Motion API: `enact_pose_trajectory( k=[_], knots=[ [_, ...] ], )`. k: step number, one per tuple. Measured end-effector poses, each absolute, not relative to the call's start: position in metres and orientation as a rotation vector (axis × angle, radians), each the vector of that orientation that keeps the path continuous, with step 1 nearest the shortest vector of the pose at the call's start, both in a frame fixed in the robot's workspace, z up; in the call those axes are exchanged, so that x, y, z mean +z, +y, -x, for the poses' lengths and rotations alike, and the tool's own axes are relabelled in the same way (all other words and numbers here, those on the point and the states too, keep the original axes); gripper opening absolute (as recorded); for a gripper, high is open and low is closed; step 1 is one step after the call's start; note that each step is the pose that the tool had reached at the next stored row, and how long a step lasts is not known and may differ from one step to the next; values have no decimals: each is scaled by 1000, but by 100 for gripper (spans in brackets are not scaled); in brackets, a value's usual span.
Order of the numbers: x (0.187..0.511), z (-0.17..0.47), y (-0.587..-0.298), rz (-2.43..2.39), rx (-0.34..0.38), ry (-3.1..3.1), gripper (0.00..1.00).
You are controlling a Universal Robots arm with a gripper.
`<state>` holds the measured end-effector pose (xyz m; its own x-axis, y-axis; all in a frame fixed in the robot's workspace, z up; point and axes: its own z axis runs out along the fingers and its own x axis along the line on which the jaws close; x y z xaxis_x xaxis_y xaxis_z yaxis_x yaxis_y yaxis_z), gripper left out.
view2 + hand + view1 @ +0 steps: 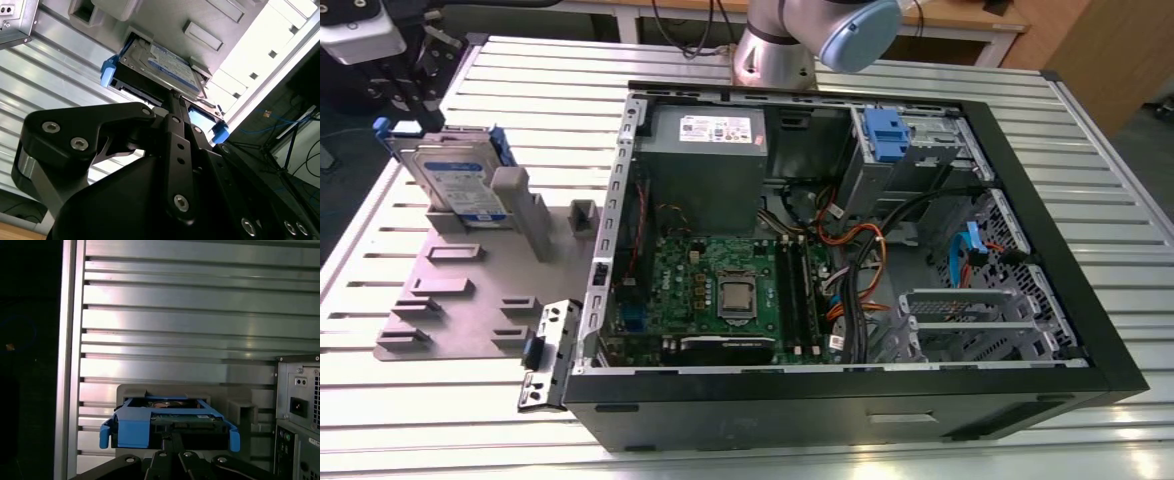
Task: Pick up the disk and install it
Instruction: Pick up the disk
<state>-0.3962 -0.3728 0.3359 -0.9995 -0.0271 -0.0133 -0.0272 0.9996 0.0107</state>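
Note:
The disk (454, 175) stands on edge in a grey holder (515, 205) at the exterior view's left. It is silver-grey with a white-and-blue label and a blue carrier rail. My gripper (403, 100) is at the middle of the disk's top edge, close to the blue rail. In the second wrist view the gripper (172, 96) reaches the end edge of the disk (160, 65). In the first wrist view the disk (170, 420) is seen end-on, with the gripper (171, 439) right at its middle. Whether there is contact is hidden.
The holder stands on a grey fixture plate (467, 290) with several small blocks. To the exterior view's right lies an open computer case (1067, 260) with its motherboard, cables and a blue bay bracket (887, 135). The arm's base (781, 45) stands behind it on the slatted metal table (1101, 160).

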Motion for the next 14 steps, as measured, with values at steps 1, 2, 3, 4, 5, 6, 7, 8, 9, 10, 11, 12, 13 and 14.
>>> enact_pose_trajectory(
  k=[1,2,3,4,5,6,7,8,9,10,11,12,13,14],
  knots=[
    [336,396,-373,52,17,3128,11],
    [336,396,-373,60,17,3128,11],
    [336,396,-373,61,17,3128,11],
    [336,396,-373,62,17,3128,11],
    [336,396,-373,63,17,3128,11],
    [336,396,-373,64,17,3128,11],
    [336,396,-373,65,17,3128,11],
    [336,396,-373,66,17,3128,11],
    [336,396,-373,67,17,3128,11],
    [336,396,-373,69,17,3128,11],
    [336,396,-373,73,17,3128,11],
    [336,396,-373,81,17,3127,11],
    [336,396,-373,94,17,3127,11],
    [336,396,-373,115,18,3126,11]
  ],
)
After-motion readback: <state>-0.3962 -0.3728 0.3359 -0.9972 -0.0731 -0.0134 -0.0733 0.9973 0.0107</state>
